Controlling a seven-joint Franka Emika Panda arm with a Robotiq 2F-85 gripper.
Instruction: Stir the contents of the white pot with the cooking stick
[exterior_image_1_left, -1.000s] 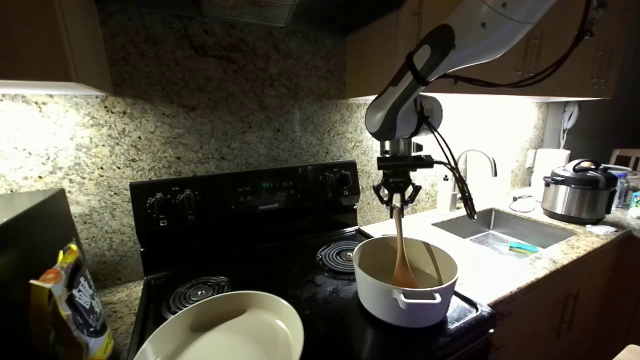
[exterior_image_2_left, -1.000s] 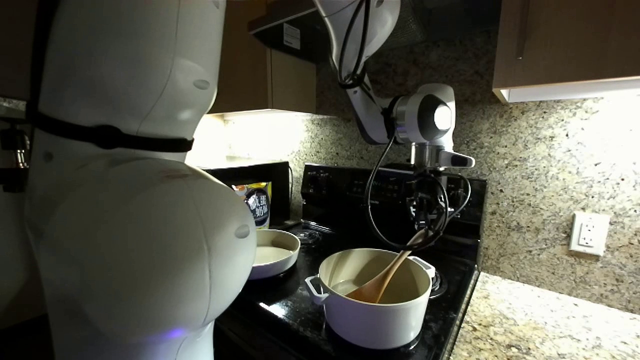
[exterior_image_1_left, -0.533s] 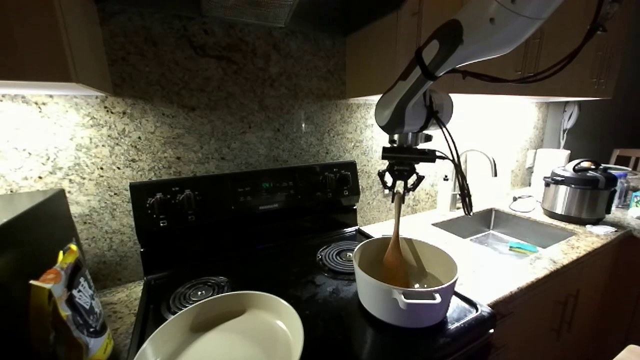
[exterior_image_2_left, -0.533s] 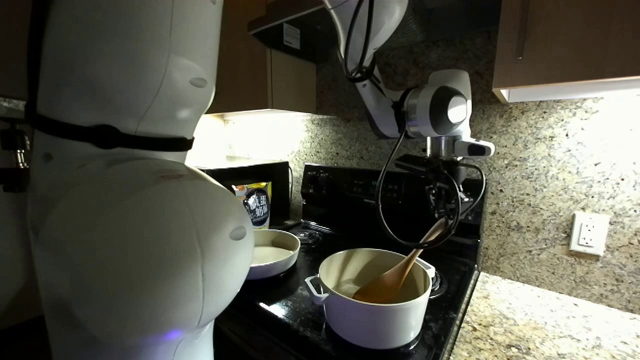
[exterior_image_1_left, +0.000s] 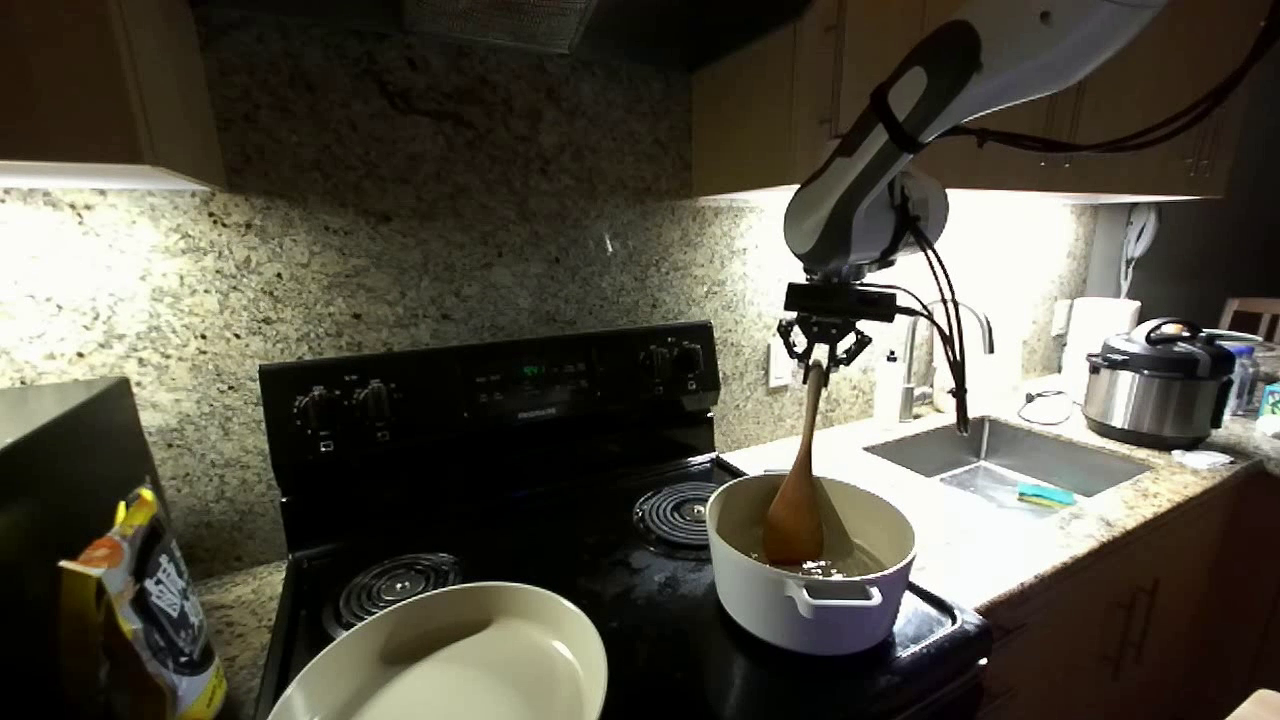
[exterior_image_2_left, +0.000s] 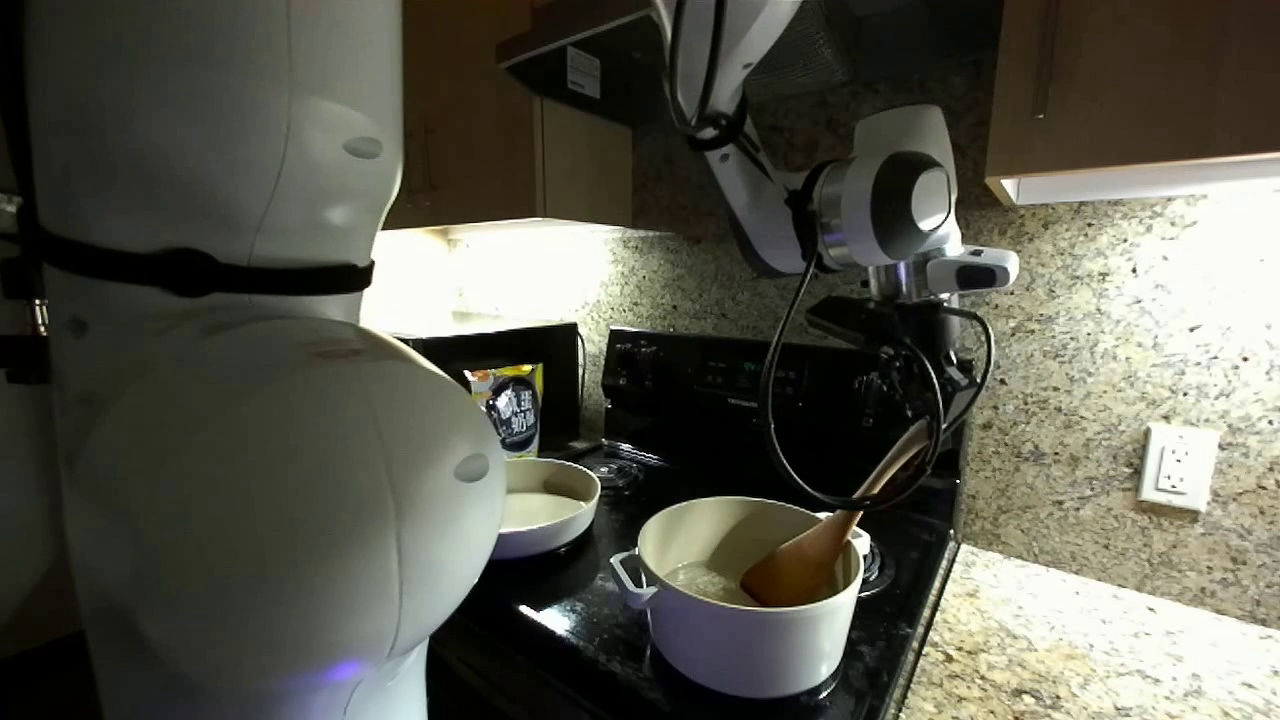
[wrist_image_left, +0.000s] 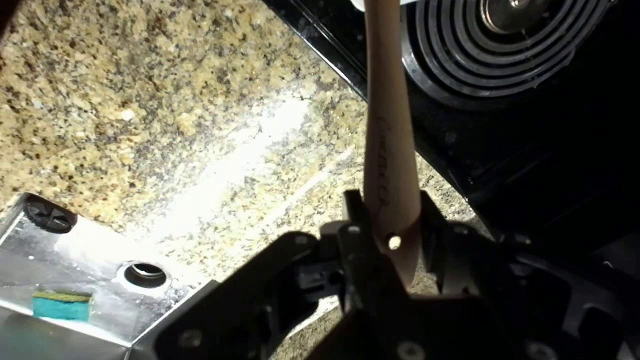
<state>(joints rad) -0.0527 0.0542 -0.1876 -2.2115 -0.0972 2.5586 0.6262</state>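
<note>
Looks like mid-stir, lol. Grasps the slim light-brown wooden cooking stick (wrist_image_left: 391, 140) by its holed end in the black two-fingered hand (wrist_image_left: 392, 207). Slants down from beyond the rim of the round straight-sided white pot (exterior_image_2_left: 755, 650), blade-first inside, at or near the pale glinting contents (exterior_image_2_left: 705, 582). Probably wants an inward sweep next, without levering on the rim. Can't tell if touching.

Kitchen; coil stove (exterior_image_1_left: 580, 540), sink (exterior_image_1_left: 1045, 455), cabinets (exterior_image_1_left: 755, 125)
</note>
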